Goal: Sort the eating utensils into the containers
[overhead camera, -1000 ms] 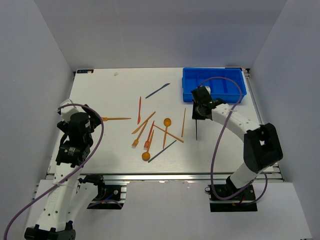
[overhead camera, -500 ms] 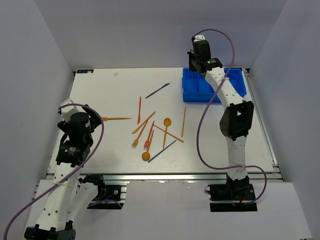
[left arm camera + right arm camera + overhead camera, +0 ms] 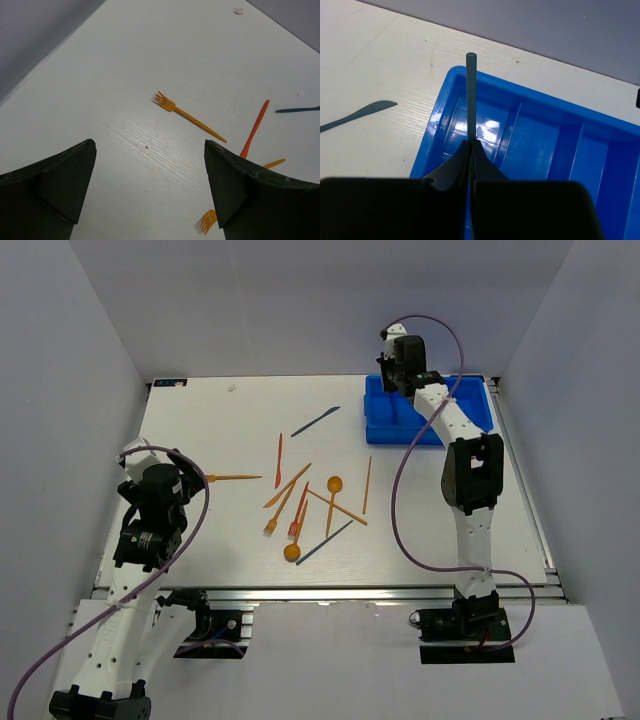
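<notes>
My right gripper [image 3: 471,145] is shut on a slim dark grey-blue utensil [image 3: 470,95], whose handle sticks out over the leftmost compartment of the bright blue tray [image 3: 540,145]. In the top view that gripper [image 3: 398,375] hovers over the tray's [image 3: 478,405] left end. My left gripper [image 3: 149,150] is open and empty above the table's left side [image 3: 150,490]. An orange fork [image 3: 187,116] lies ahead of it. More orange, red-orange and dark utensils lie mid-table, among them a spoon [image 3: 332,502] and a dark knife [image 3: 315,421].
The visible tray compartments hold nothing. A red-orange knife [image 3: 255,127] and fork tines [image 3: 207,221] lie near my left gripper. Grey walls enclose the table on three sides. The right arm's purple cable [image 3: 400,510] loops over the table's right part.
My right arm has carried the dark utensil from mid-table up to the tray's left end, then settled slightly lower. The left arm and the loose utensils have not moved.
</notes>
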Controlling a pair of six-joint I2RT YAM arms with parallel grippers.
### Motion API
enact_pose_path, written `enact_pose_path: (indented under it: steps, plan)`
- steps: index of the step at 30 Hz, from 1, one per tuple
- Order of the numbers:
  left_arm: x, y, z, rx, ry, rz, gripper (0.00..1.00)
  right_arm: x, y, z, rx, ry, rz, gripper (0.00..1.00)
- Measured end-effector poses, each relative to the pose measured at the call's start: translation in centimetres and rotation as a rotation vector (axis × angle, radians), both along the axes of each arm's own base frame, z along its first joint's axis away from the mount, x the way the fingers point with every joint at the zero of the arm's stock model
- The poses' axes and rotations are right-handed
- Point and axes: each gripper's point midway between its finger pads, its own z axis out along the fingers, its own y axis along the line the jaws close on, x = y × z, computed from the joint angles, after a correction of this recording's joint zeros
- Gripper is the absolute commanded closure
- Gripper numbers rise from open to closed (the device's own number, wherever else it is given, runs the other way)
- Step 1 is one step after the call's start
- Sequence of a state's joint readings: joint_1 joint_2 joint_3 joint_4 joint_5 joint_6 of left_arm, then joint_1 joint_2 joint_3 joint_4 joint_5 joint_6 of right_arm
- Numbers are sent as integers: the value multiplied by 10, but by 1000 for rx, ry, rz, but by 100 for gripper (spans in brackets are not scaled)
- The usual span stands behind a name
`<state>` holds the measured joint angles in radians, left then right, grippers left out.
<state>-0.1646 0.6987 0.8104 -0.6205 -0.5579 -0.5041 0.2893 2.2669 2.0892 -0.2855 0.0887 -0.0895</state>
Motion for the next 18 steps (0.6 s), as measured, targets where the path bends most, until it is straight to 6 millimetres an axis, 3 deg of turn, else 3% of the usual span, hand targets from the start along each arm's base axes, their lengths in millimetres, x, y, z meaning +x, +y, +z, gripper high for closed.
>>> enact_pose_path:
  steps: [5, 12, 18]
  plan:
    - [0, 0, 0, -1, -1, -1, 2, 0, 3, -6, 9, -1, 10, 100]
    - [-1, -2, 1, -4, -6, -12, 2, 10, 7, 5, 26, -57, 14, 100]
    - [0, -3, 1, -6, -5, -18, 2, 10, 7, -20, 20, -43, 14, 100]
